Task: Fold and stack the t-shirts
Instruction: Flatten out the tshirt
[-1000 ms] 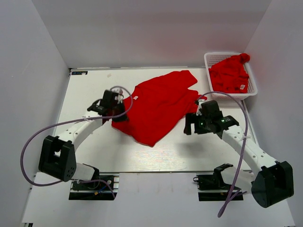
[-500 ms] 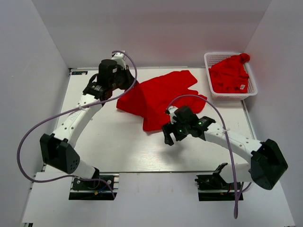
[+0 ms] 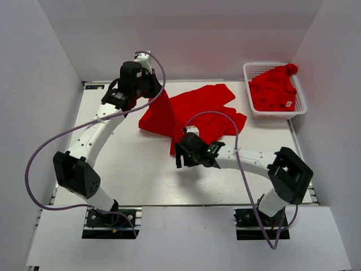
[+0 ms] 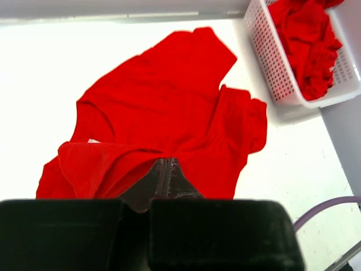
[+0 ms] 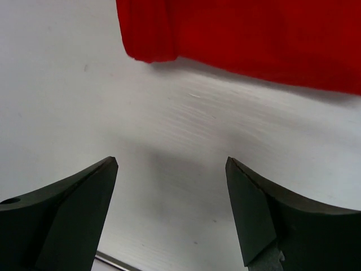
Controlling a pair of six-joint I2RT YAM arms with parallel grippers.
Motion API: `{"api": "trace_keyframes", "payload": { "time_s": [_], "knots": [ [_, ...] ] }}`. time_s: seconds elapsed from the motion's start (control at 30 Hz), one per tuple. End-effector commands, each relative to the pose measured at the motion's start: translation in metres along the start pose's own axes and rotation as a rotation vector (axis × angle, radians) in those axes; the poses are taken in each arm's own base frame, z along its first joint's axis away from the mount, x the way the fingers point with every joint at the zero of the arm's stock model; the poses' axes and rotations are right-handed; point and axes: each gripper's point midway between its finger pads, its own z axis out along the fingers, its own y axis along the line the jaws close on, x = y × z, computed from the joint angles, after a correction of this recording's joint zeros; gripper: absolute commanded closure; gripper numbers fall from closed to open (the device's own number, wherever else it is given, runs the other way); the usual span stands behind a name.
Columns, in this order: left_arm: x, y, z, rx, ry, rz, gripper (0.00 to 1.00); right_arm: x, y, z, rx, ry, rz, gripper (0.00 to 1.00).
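Observation:
A red t-shirt lies crumpled on the white table, and one edge of it is lifted. My left gripper is raised at the shirt's back left and is shut on that lifted edge. In the left wrist view the fingers pinch the red cloth. My right gripper is open and empty, low over the table by the shirt's near corner. In the right wrist view the red cloth lies just beyond the fingertips, apart from them. More red t-shirts sit heaped in the basket.
A white lattice basket stands at the back right, also shown in the left wrist view. White walls close in the table on the left, back and right. Bare table lies in front of the shirt.
My left gripper has lifted the shirt's left edge up and back, bunching the cloth. My right arm has swung left along the shirt's near edge to its near corner.

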Motion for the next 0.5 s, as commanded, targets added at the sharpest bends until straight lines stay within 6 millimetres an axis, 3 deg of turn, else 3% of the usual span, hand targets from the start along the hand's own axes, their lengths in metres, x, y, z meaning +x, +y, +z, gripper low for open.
{"api": "trace_keyframes", "payload": {
  "time_s": [0.0, 0.17, 0.27, 0.47],
  "knots": [
    [-0.021, -0.008, -0.008, 0.005, -0.044, 0.032, 1.00, -0.040, 0.028, 0.004, 0.024, -0.174, 0.223, 0.17],
    [-0.029, -0.011, -0.011, 0.012, -0.062, 0.034, 1.00, -0.052, 0.055, 0.024, -0.020, -0.262, 0.390, 0.13],
    [-0.031, -0.011, -0.012, 0.011, -0.062, 0.043, 1.00, -0.062, 0.060, 0.038, -0.027, -0.316, 0.453, 0.11],
    [-0.029, -0.012, -0.011, 0.020, -0.059, 0.044, 1.00, -0.057, 0.054, 0.071, 0.056, -0.329, 0.585, 0.13]
  ]
}}
